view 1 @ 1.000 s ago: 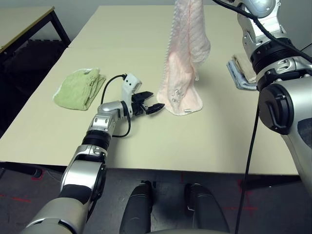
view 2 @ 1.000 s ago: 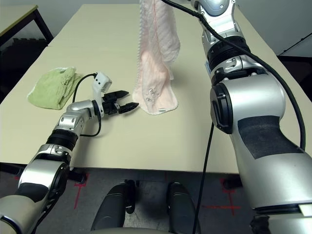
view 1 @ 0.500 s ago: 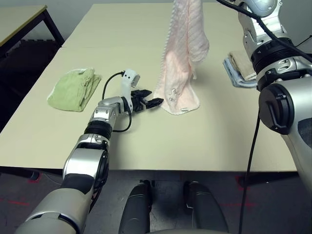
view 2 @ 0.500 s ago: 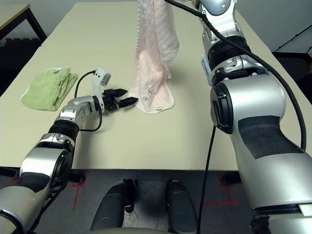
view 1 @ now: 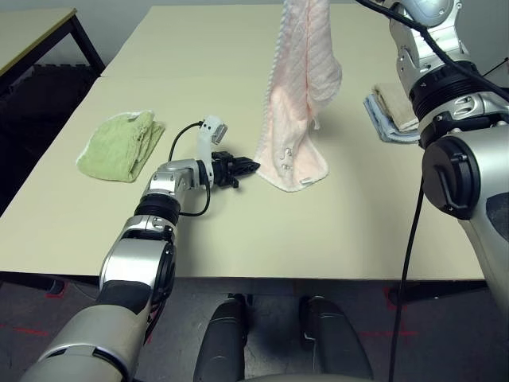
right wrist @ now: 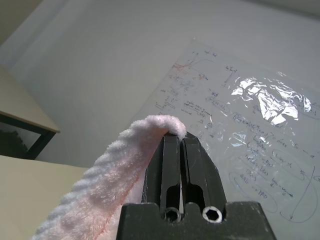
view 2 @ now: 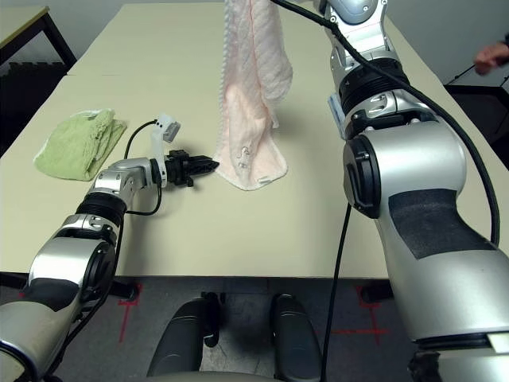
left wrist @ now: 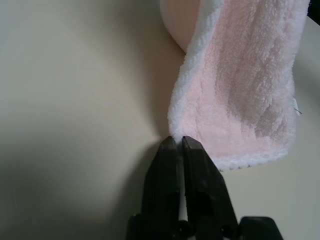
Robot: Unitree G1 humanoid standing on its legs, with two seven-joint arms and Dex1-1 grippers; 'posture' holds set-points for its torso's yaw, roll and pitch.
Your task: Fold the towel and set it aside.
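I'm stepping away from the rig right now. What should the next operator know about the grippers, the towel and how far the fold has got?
Right gripper: raised high, shut on the towel, which hangs down with its lower end lying on the table.
Left gripper: low over the table, shut, tips at the towel's lower corner; whether they pinch the cloth cannot be told.
Done: towel lifted by one end.
Left: confirm the corner grip, fold, set it aside.
Also on the table: green towel at left, folded towels at right.
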